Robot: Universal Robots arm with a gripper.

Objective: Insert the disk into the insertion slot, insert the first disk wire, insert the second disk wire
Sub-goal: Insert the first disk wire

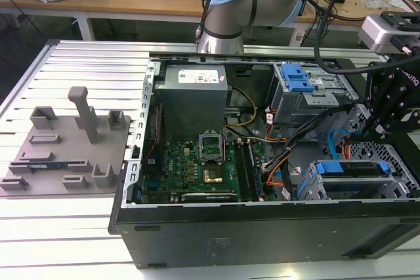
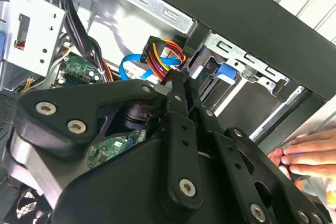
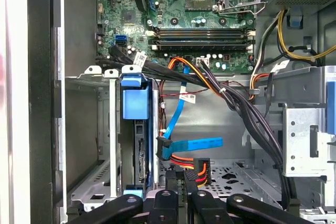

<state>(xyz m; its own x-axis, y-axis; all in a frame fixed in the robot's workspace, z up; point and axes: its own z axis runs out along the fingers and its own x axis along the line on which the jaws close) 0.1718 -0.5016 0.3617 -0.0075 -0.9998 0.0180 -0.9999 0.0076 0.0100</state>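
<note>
The drive point(image 3: 140, 150) sits in its cage point(image 3: 92, 184), the blue cable point(image 3: 176, 114) reaching its rear edge. Jaws grip the plug of the red and orange wires point(image 3: 185, 161) near it: second-wire step, I judge; seating calls for squaring plug to socket

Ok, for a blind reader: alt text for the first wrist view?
The gripper grips the second disk wire at its plug inside an open computer case. The disk sits in the insertion slot; the first disk wire ends beside it.
</note>
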